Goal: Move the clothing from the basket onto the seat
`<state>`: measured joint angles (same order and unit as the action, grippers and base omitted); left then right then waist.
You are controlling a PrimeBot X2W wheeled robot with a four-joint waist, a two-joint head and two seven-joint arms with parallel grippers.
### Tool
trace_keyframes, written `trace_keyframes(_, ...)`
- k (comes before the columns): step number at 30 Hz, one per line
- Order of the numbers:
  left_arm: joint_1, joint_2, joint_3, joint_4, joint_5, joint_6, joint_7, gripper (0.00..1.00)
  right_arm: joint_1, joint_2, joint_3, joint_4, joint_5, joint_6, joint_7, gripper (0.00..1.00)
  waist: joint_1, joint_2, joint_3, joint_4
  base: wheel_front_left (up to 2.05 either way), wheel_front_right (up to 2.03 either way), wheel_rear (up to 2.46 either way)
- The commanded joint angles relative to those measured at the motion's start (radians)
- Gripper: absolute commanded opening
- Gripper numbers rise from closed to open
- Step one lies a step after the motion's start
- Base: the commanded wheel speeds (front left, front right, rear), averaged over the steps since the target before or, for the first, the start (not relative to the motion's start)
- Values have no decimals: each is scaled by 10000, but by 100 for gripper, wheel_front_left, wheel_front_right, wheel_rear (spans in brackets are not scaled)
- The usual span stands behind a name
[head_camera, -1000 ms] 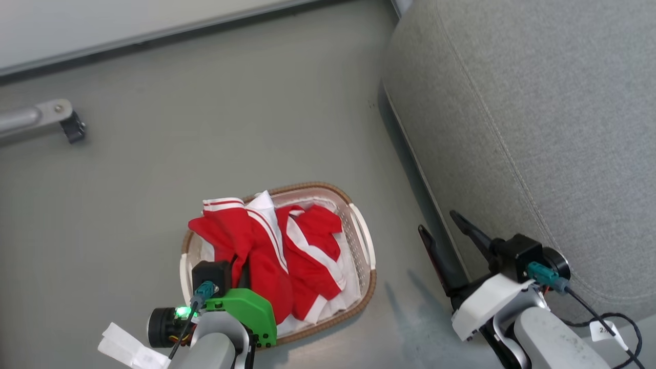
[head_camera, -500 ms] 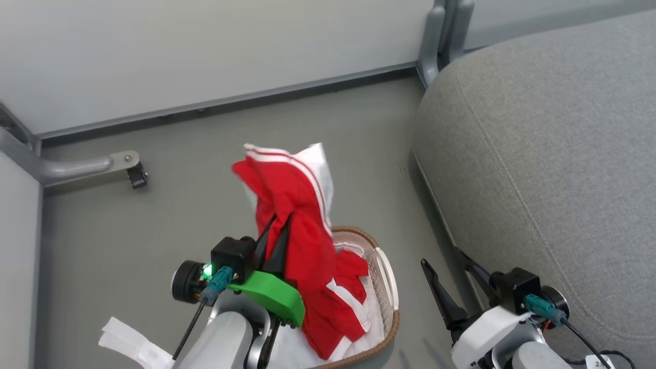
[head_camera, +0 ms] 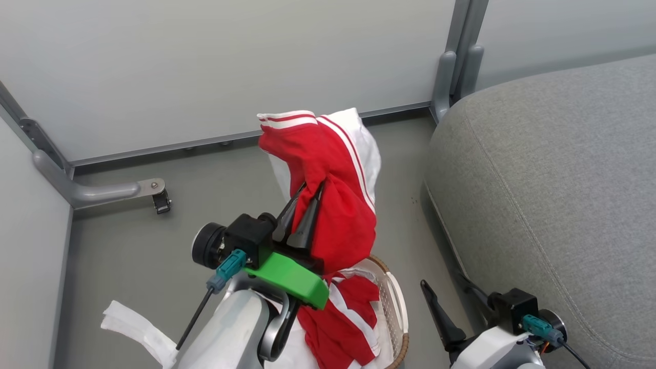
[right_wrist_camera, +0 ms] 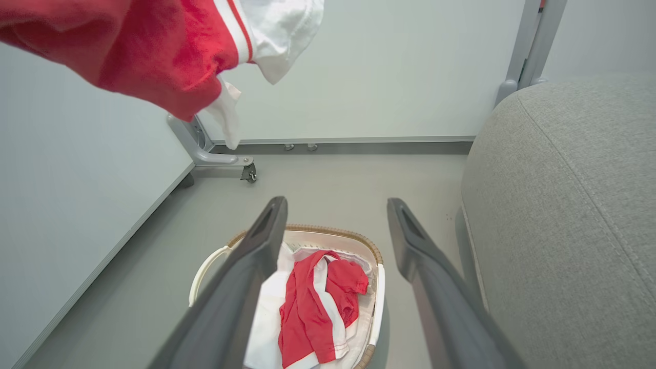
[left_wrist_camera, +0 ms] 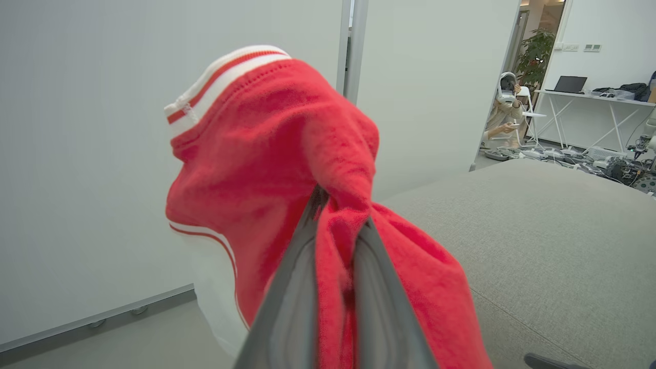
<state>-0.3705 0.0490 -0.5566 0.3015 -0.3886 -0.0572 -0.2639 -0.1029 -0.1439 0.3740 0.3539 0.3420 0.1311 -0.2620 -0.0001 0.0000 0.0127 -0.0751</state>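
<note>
No legible text, no readable labels, brands or numbers, nothing to read on any surface

Pale grey partition panels (head_camera: 205,66) stand around a smooth grey floor (head_camera: 128,256) and are joined by grey metal posts (head_camera: 456,56). One panel's foot ends in a small black caster (head_camera: 161,202). Past the panels, in the left wrist view, a brighter white-walled room holds a white bench (left_wrist_camera: 594,96) carrying a laptop (left_wrist_camera: 570,84), a potted plant (left_wrist_camera: 535,51) and a seated person (left_wrist_camera: 505,113). The light is soft and even.
</note>
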Motion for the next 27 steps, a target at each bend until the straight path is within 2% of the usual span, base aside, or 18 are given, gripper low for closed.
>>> trace_keyframes(1,-187,32,-51,-55,-135,23,-9,0,112,42,75,-100,113,-7,-42,100,1,0,-32,21,0,0,0)
trace_keyframes(7,-44,28,-262,-272,-346,137,-9,0,-571,170,544,-1214,896,-7,-41,100,1,0,-19,15,0,0,0)
trace_keyframes(13,58,31,-600,-334,-553,242,-9,0,-1680,-114,1434,-1973,1293,-7,-30,100,1,0,23,143,0,0,0)
trace_keyframes(19,68,30,-1005,-408,-942,260,-9,0,-2576,-560,2764,-1587,2103,-7,-30,100,1,0,50,416,0,0,0)
trace_keyframes(20,50,23,-1151,-458,-1115,188,-9,0,-2860,-743,3258,-1372,2451,-7,-30,100,1,0,68,508,0,0,0)
trace_keyframes(27,-5,23,-1487,-627,-1908,-12,-9,0,-3798,-1215,4679,-924,3398,-5,-30,100,1,0,195,761,0,0,0)
